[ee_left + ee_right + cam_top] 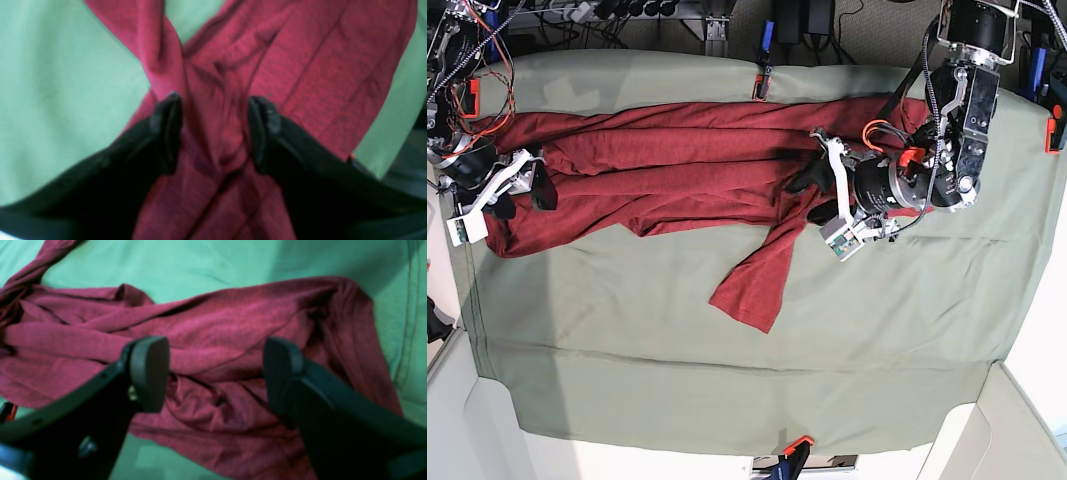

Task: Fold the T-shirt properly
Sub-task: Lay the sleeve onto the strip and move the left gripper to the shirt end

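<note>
T-shirt (657, 170) fabric lay bunched in a long band across the far half of the green table cloth (727, 370), one sleeve trailing toward the near edge. The left gripper (215, 133) stood parted astride a raised fold, pads clear of the cloth. The right gripper (217, 373) hung wide apart over the shirt's crumpled end, holding nothing.

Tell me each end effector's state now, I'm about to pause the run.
Left end effector: open, fingers astride a raised ridge of the T-shirt, not clamped.
Right end effector: open, holding nothing, over the T-shirt.
</note>
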`<act>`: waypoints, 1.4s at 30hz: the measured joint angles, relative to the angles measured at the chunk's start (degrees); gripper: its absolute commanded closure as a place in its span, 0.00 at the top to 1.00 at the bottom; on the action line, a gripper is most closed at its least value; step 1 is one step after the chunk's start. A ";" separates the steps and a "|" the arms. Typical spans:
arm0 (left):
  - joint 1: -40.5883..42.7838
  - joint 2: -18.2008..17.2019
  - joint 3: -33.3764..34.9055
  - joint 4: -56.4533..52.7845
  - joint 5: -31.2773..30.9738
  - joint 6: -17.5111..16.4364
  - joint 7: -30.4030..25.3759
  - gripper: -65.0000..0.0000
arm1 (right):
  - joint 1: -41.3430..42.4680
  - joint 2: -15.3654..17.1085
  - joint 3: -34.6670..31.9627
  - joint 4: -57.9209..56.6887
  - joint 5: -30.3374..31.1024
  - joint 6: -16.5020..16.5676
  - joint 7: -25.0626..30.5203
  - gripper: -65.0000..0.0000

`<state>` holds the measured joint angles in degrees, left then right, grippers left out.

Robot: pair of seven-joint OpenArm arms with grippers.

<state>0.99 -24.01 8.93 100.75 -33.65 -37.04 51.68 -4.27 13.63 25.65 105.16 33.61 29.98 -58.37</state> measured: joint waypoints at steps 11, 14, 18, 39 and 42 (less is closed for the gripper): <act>-14.67 7.65 -0.15 -10.03 5.84 0.46 -10.14 0.55 | 0.02 0.02 0.00 0.00 -0.02 -0.02 0.00 0.67; -18.84 11.67 -0.09 -18.99 11.02 0.42 -13.31 0.55 | 0.00 0.00 0.00 0.00 0.07 -0.17 0.00 0.67; -23.76 14.14 -0.11 -31.69 17.42 0.48 -20.02 0.55 | 0.00 0.02 0.00 0.00 0.02 -0.17 0.00 0.67; -28.76 18.69 -0.37 -49.77 12.72 1.62 -17.22 0.60 | 0.00 0.00 0.00 0.00 0.50 -0.20 -0.24 0.67; -28.70 20.70 -0.33 -49.77 12.83 1.64 -16.98 0.57 | 0.00 0.00 0.00 0.00 0.48 -0.20 -0.44 0.67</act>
<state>-27.70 -3.31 8.60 50.98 -20.82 -35.40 34.70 -4.27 13.63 25.65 105.16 34.09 29.78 -58.81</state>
